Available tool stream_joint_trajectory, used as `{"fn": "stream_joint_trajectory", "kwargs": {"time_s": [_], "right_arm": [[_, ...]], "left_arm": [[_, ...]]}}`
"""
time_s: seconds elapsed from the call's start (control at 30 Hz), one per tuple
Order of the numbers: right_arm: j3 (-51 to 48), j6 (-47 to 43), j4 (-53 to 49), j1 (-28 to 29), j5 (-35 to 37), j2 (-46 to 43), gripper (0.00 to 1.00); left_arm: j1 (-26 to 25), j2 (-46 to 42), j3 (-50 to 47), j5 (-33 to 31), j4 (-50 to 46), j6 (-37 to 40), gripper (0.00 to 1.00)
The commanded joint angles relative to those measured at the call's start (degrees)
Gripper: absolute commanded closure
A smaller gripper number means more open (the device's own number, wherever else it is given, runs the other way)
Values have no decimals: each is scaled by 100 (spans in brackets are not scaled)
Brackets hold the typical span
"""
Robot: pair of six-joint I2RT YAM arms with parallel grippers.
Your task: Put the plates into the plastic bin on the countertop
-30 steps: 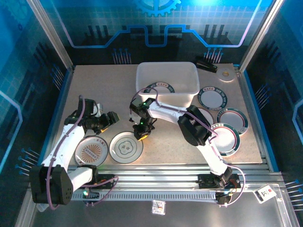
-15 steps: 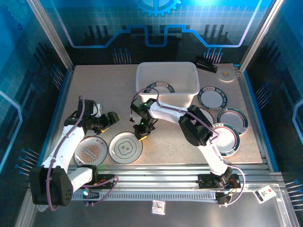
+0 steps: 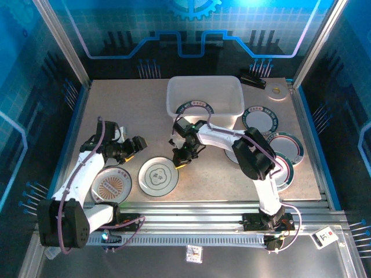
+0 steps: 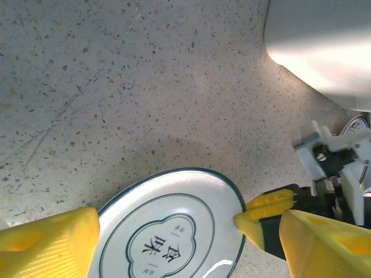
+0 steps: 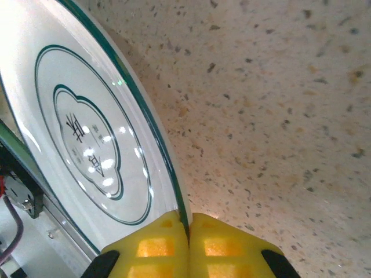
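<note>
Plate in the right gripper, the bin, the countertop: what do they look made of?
Flower plate: glazed ceramic or melamine, cannot tell which; glossy white, sharp glints.
Plastic bin: translucent white plastic, satin; milky walls, rounded moulded corners.
Countertop: beige speckled stone or laminate, matte; no glints.

Overhead light bright and even; glare spots on the plate (image 5: 87,150), soft shadow on the counter (image 4: 133,145), focus sharp.
</note>
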Motion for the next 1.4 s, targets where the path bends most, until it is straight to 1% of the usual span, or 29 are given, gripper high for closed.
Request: {"fn": "stream_joint_trajectory", "kwargs": {"time_s": [0.0, 0.17, 0.6, 0.73, 0.87, 1.07, 1.2, 1.37], "right_arm": [[-271, 235, 499, -166, -303, -320, 96], [-567, 293, 786, -269, -217, -698, 98], [-1343, 599, 1397, -608, -384, -1826, 100], [-1511, 633, 1406, -642, -322, -2154, 100], [-1572, 642, 1126, -626, -57, -2499, 100], [-1899, 750, 1204, -716, 126, -3172, 100], [-1825, 730, 1120, -781, 148, -3458, 100], [-1426, 633, 1014, -789, 136, -3632, 100]], "left_arm": [[66, 53, 52, 151, 46, -147, 18], [61, 53, 101, 112, 26, -173, 18], [-4, -223, 293, 240, 73, -424, 18], [-88, -272, 325, 266, 124, -526, 18], [-136, -269, 363, 397, 226, -700, 18], [-158, -301, 550, 440, 203, -729, 18], [-167, -329, 809, 449, 145, -712, 17], [-167, -348, 1093, 364, 21, -651, 17]]}}
